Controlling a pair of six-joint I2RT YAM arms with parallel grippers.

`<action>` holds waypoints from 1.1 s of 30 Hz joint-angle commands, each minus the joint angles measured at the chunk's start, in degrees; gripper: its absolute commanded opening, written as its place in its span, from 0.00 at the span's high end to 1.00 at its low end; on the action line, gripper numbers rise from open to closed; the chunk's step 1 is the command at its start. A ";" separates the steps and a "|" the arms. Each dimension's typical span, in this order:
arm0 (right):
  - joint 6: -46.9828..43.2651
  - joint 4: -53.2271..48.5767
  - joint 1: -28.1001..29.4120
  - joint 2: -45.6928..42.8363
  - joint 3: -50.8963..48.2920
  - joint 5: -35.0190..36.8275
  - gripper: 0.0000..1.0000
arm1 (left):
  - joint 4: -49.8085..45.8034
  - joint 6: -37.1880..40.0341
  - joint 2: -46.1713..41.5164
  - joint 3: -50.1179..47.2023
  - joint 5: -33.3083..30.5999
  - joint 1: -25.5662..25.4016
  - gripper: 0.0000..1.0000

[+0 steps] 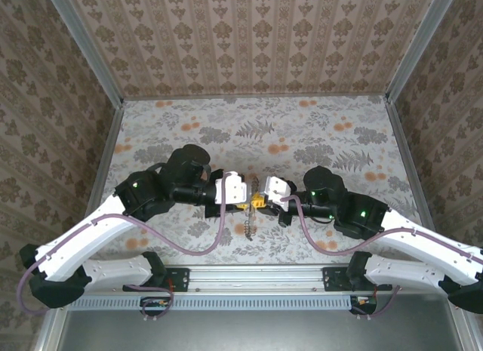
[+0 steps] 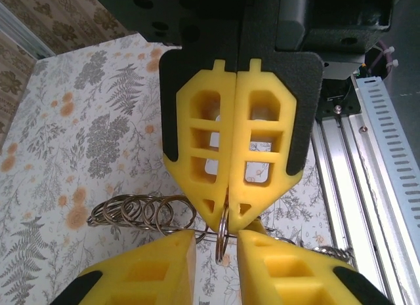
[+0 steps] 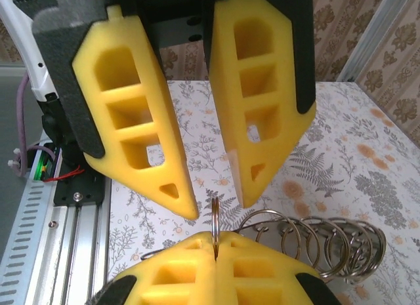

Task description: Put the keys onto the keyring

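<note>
1. The left hand (image 2: pixel 216 239) has its jaws slightly parted around the rim of one keyring (image 2: pixel 222 248).
2. The keyring stands upright and edge-on. A chain of about six rings (image 3: pixel 315 243) trails toward the counter's near rail.
3. The right hand (image 3: pixel 215 238) is clamped on the keyring, with bare counter (image 1: pixel 302 132) beyond.
</note>
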 commanded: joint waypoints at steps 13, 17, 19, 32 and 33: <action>0.37 2.67 0.33 -1.76 1.04 0.94 1.00 | 3.53 0.31 0.67 -1.76 2.19 -0.13 1.00; 2.05 5.28 0.35 -3.63 -1.92 1.63 0.90 | 11.31 -2.87 -2.09 -6.43 4.98 1.10 1.00; 2.59 5.94 0.40 -4.45 -3.29 0.75 0.87 | 17.78 -5.89 -5.34 -10.17 9.57 3.68 1.00; 3.21 8.06 0.33 -5.53 -5.62 -3.02 0.82 | 39.38 -19.94 -13.29 -20.39 28.63 11.99 1.00; 3.27 8.40 0.34 -5.57 -5.68 -3.15 0.82 | 39.89 -20.20 -13.49 -20.76 28.81 12.05 1.00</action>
